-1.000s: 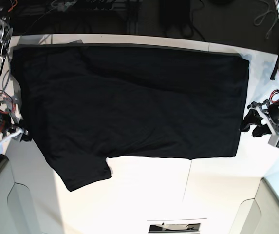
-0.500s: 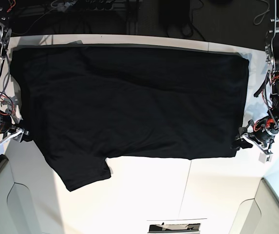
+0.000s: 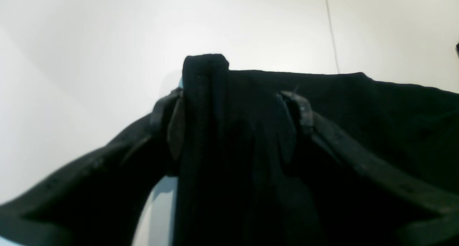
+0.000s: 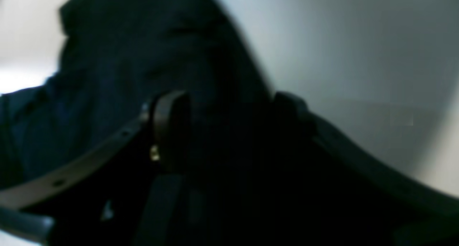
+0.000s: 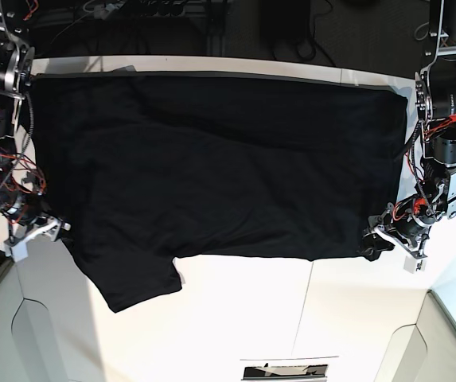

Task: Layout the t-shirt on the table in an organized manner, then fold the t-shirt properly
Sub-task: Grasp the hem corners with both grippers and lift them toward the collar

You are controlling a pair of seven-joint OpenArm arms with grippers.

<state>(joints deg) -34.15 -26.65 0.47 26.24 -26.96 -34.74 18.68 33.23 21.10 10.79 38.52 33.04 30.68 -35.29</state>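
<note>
T-shirt [image 5: 212, 159] lies flat across the table [image 5: 291, 318]. Left gripper [image 3: 233, 120] straddles a near-edge fabric fold and right gripper moves above the shirt's side edge, probably for folding.

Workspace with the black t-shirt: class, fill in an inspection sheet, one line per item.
Surface: white table, thin dark seam, bare in front.
Job's things: t-shirt spread flat, one sleeve toward the near left of the base view.
Clutter: nothing seen on the table.
Grippers: left gripper fingers straddle a raised fold of the hem corner; right gripper fingers have dark fabric between them, blurred.
Cables: red and black wires on both arms.
Surroundings: grey bins at the near corners, dark cabling behind.
</note>
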